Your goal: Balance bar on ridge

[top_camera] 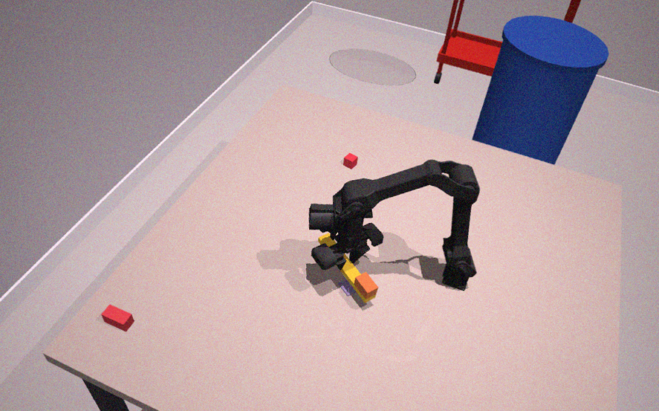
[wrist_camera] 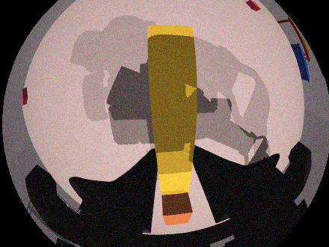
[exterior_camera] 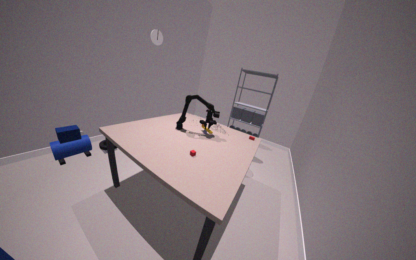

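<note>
A pale table (top_camera: 281,372) fills most of the top view. At its centre the black arm (top_camera: 457,199) bends down, its gripper (top_camera: 347,247) clenched on the yellow bar (top_camera: 350,273) (orange block at one end), held low over a small purple ridge (top_camera: 346,289). Two red blocks (top_camera: 117,317) lie well apart.
</note>
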Motion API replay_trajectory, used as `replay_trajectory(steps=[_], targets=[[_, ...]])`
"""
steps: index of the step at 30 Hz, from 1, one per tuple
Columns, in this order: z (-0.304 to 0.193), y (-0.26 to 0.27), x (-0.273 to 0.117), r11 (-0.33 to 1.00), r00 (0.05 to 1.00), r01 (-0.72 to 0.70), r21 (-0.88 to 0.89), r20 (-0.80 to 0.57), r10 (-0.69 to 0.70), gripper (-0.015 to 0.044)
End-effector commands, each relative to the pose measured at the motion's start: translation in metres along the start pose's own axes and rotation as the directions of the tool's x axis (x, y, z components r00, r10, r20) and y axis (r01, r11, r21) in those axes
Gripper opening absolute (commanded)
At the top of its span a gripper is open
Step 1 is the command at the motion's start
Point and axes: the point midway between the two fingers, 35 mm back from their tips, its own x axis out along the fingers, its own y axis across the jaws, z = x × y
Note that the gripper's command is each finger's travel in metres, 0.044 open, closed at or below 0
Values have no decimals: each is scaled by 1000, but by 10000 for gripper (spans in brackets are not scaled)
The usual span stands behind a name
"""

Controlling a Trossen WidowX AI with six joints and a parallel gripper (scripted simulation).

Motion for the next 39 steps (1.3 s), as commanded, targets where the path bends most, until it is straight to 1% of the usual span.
replay_trajectory(steps=[1, 39], targets=[[0, 1, 0, 1000, 1000, -4, 5, -2, 4, 0], [0, 0, 3, 1000, 1000, -3, 5, -2, 4, 0]])
